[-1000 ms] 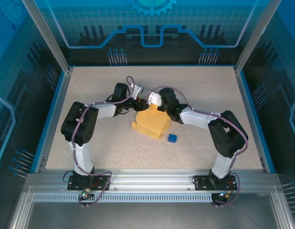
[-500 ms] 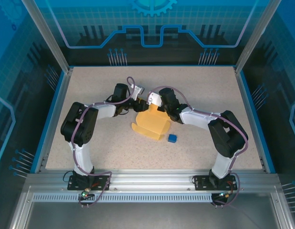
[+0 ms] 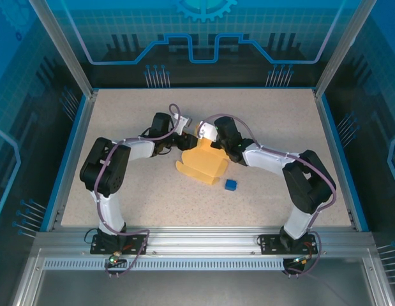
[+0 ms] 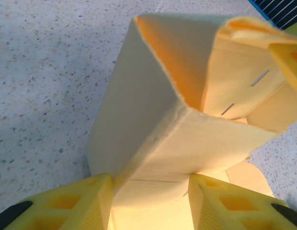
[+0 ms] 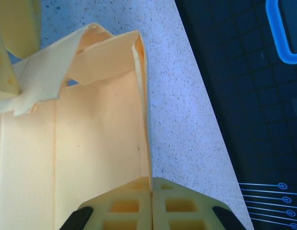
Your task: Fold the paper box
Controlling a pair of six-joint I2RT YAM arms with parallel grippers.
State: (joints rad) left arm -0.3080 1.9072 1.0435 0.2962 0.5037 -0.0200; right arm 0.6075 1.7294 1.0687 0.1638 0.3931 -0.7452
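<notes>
**Box half up: hold one wall, bend the other**

The box (image 3: 203,160) is in the middle of the tabletop (image 3: 120,115), between the tips of the two arms. It is pale yellow and only partly folded. Some walls stand up at the far end, and a flat part lies toward us. A small blue cube (image 3: 230,185) sits near it on the right, not touching.

The right jaws are clenched on one thin wall of the box. In the right wrist view the wall's edge runs straight into the closed fingers (image 5: 124,207). The left jaws are apart, with the fingers (image 4: 66,208) on each side of the low part of the box. We cannot tell if they squeeze it or just sit around it.

We think the step now is to make the walls stand square and tuck the flaps in. To do it well, we should let the right side hold its wall firm and not pull, so the thin card does not tear. The left side should close slowly, right at a fold line, and then bend the card along that line, a little at a time. If both arms pull apart, the box could open flat or rip. We should also stay away from the cube so it does not slide under the box.
</notes>
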